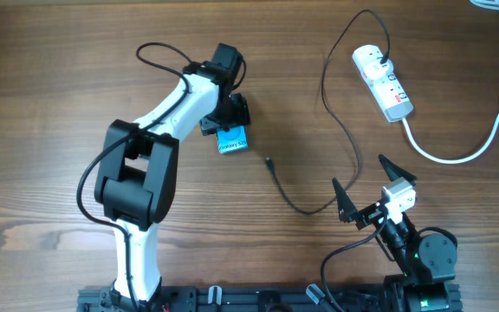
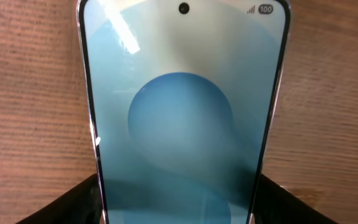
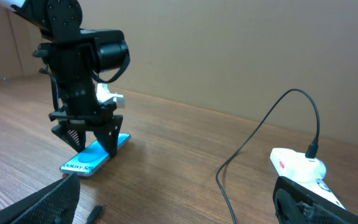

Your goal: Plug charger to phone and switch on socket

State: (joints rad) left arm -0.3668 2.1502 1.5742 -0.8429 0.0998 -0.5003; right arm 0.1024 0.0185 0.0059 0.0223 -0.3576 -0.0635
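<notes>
The phone [image 1: 232, 140] lies screen-up on the wooden table, its teal screen filling the left wrist view [image 2: 179, 112]. My left gripper [image 1: 229, 115] stands over it, its two black fingers [image 2: 178, 182] pressed against the phone's long sides; the right wrist view shows this too [image 3: 92, 142]. The charger's black cable [image 1: 345, 130] runs from the white socket [image 1: 383, 81] and loops down to its plug tip [image 1: 269, 161], which lies free on the table right of the phone. My right gripper [image 1: 359, 179] is open and empty, near the cable's loop.
The socket's thick white cord [image 1: 483, 130] curves off to the right edge. In the right wrist view the socket [image 3: 300, 165] lies to the right, the plug tip [image 3: 95, 211] to the lower left and the phone [image 3: 95, 158] beyond it.
</notes>
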